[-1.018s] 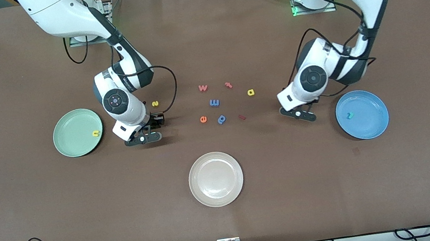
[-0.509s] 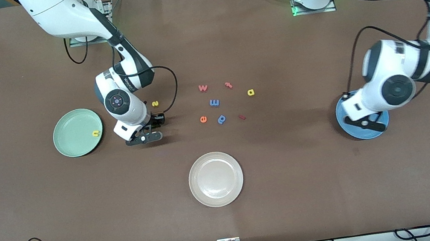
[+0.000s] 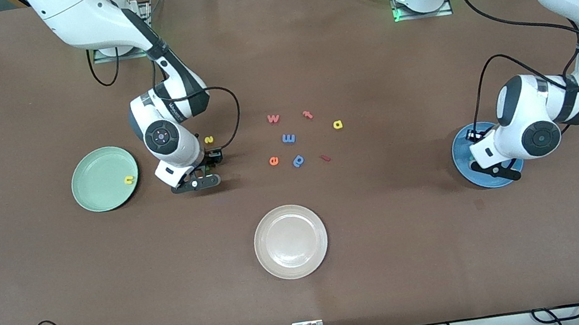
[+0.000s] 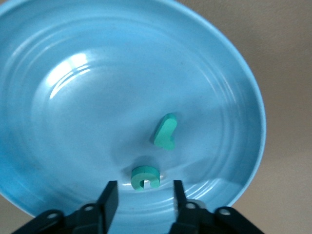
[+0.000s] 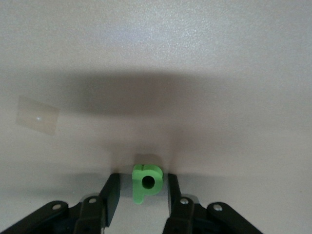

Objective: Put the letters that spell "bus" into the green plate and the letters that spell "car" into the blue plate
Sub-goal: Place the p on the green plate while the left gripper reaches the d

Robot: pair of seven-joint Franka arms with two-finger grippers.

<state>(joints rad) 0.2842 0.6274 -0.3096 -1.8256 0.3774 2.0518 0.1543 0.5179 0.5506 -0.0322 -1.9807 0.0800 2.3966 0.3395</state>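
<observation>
The blue plate [image 3: 460, 158] lies toward the left arm's end of the table, and my left gripper [image 3: 494, 170] hangs low over it. In the left wrist view the plate [image 4: 73, 97] holds a teal "r" [image 4: 165, 132] and a teal "c" [image 4: 145, 177]. The left gripper [image 4: 143, 197] is open, the "c" loose just off its tips. My right gripper [image 3: 195, 184] is down at the table beside the green plate [image 3: 93, 173], open around the green "b" [image 5: 146, 183], with gaps on both sides. A yellow "u" [image 3: 128, 180] lies in the green plate. The yellow "s" [image 3: 209, 139] and yellow "a" [image 3: 337, 124] lie on the table.
A white plate [image 3: 290, 241] sits nearer the front camera at mid table. Loose letters lie in the middle: a red "w" [image 3: 273, 118], a red hook [image 3: 307, 115], a blue "m" [image 3: 288, 139], an orange "e" [image 3: 273, 160], a blue "p" [image 3: 298, 160] and a small red piece [image 3: 325, 158].
The left arm swung from the table beside the blue plate to over it, and its gripper opened, leaving the teal "c" in the plate. The right gripper barely shifted and narrowed slightly.
</observation>
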